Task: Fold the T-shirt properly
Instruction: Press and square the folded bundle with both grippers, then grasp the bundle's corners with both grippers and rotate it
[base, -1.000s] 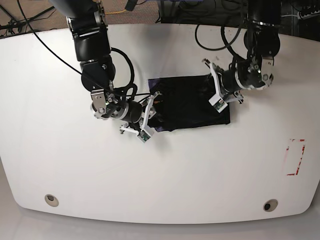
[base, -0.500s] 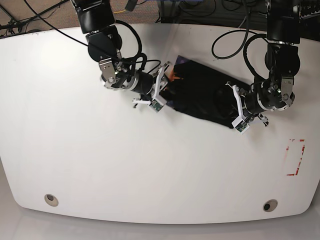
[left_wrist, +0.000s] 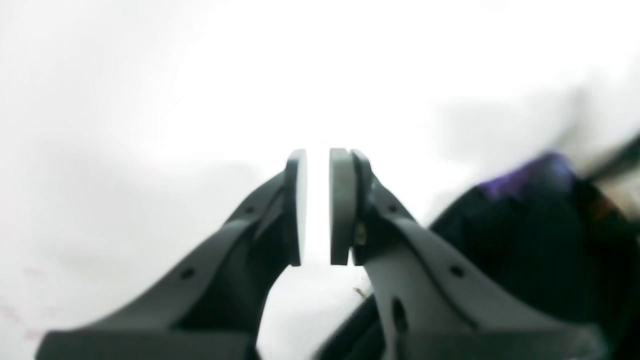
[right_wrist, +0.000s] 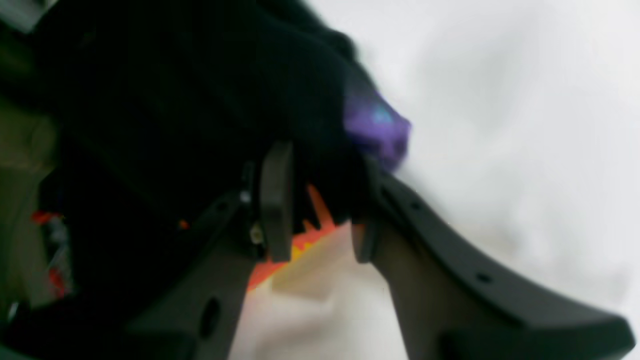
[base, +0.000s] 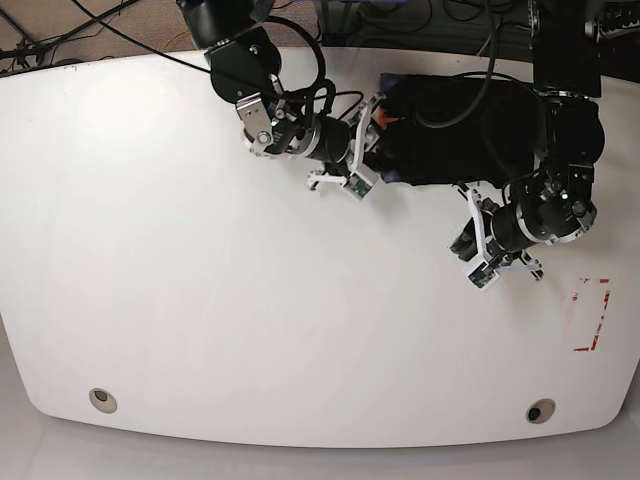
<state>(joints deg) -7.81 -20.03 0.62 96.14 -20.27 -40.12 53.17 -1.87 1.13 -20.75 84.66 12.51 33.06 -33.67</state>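
Black cloth, the T-shirt (base: 450, 125), sits folded small at the table's (base: 150, 300) far edge. The right gripper (right_wrist: 312, 220) pinches its corner. The left gripper (left_wrist: 317, 207) holds nothing, its jaws almost together. Next, I think, the right gripper keeps its hold.

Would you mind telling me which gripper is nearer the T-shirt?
The right gripper: its fingers grip the T-shirt edge. The left gripper sits just off it, holding nothing.
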